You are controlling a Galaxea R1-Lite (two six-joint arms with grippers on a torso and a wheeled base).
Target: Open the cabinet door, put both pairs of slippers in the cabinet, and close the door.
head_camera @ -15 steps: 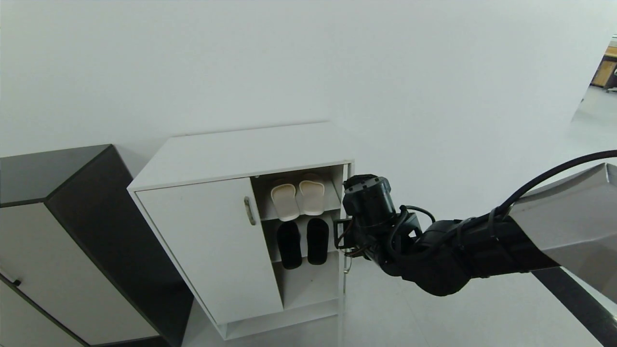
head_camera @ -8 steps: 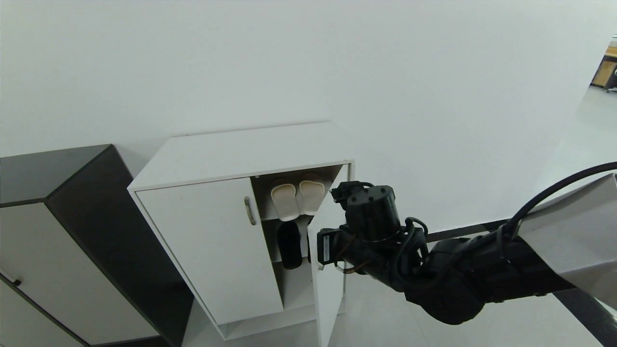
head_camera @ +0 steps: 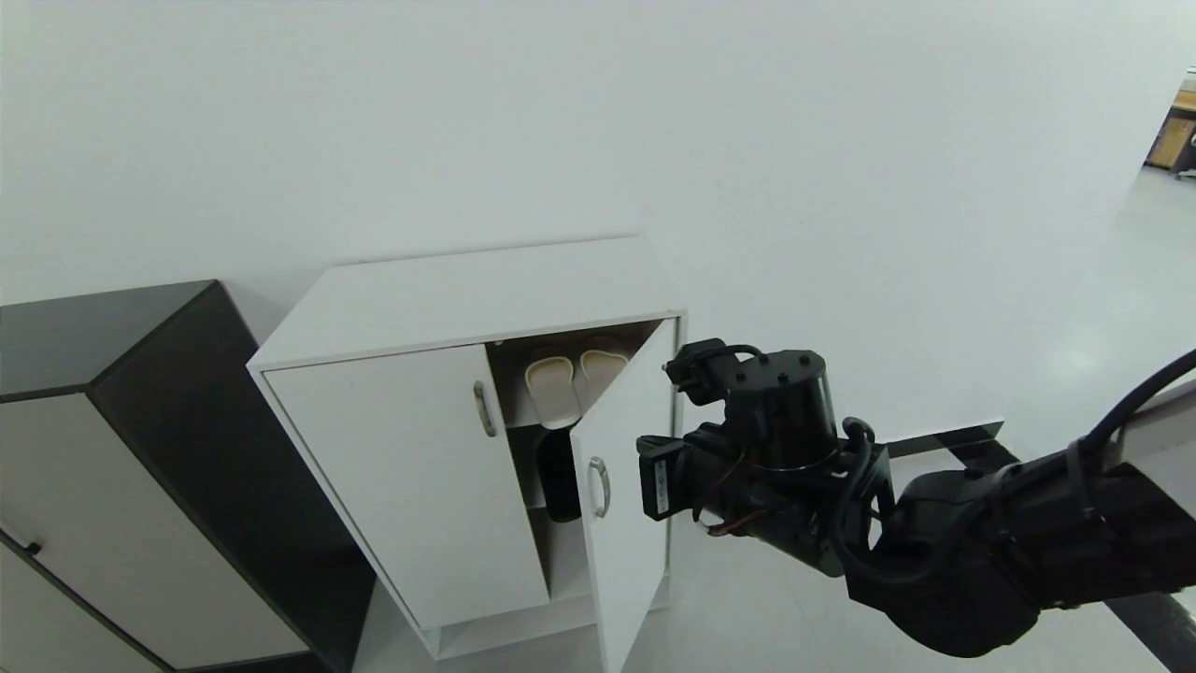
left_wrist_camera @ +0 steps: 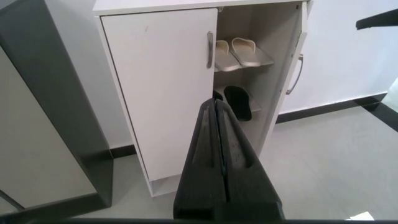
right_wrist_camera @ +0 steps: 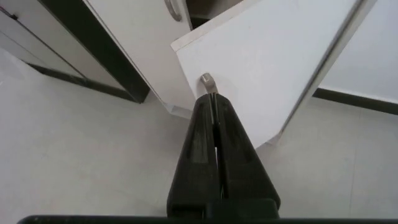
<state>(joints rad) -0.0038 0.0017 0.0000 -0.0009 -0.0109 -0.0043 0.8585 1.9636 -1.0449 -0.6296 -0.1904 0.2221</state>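
The white cabinet [head_camera: 467,294] stands against the wall, its left door [head_camera: 402,467] shut and its right door [head_camera: 621,486] about half open. A cream pair of slippers [head_camera: 565,379] lies on the top shelf. Below it a black pair [head_camera: 559,477] is partly hidden by the door. My right arm [head_camera: 775,449] is just outside the right door. My right gripper [right_wrist_camera: 211,99] is shut, its tips at the door's outer face right by the metal handle [right_wrist_camera: 205,79]. My left gripper [left_wrist_camera: 217,109] is shut on nothing, low in front of the cabinet.
A black-and-white cabinet [head_camera: 140,421] stands close on the left of the white one. Grey floor [head_camera: 747,617] lies open in front and to the right. A dark baseboard [left_wrist_camera: 336,106] runs along the wall.
The right door has swung from fully open to about half shut, and my right arm has moved rightward overall. Part of the black slippers is now covered by the door.
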